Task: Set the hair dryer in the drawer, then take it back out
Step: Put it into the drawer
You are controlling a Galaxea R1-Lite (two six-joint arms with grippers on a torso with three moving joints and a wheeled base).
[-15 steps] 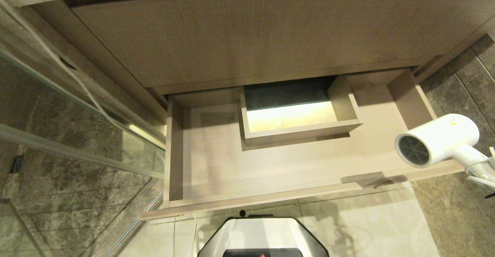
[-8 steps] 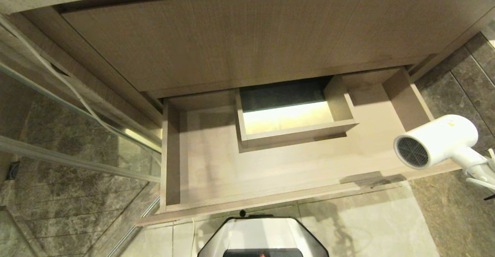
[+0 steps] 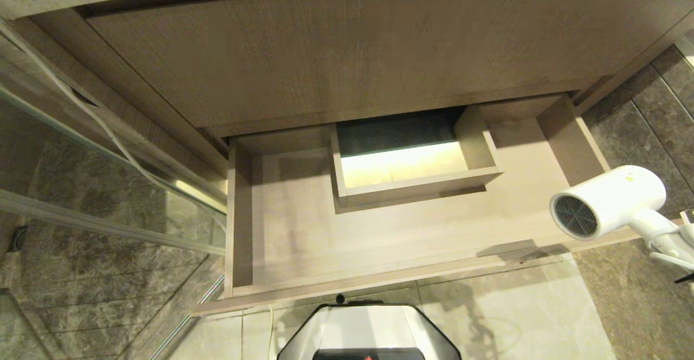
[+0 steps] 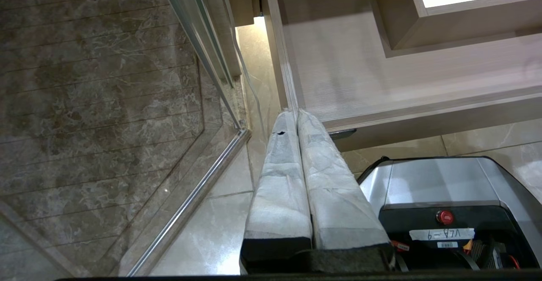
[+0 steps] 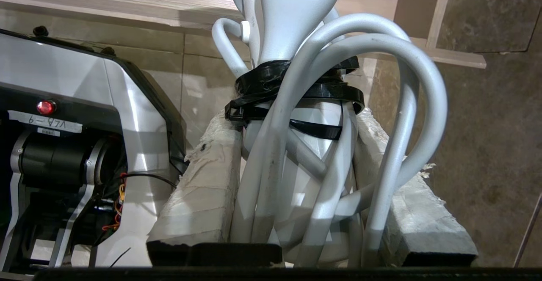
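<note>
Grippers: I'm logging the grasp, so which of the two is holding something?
The right gripper: its fingers clamp the hair dryer handle and bundled cord. The left gripper is shut on nothing, near the drawer.

The hair dryer [image 3: 615, 200] is white with a dark mesh grille and a small yellow label. The drawer [image 3: 379, 240] is light brown wood grain. The floor tiles [image 3: 97, 273] are mottled grey-brown marble.
</note>
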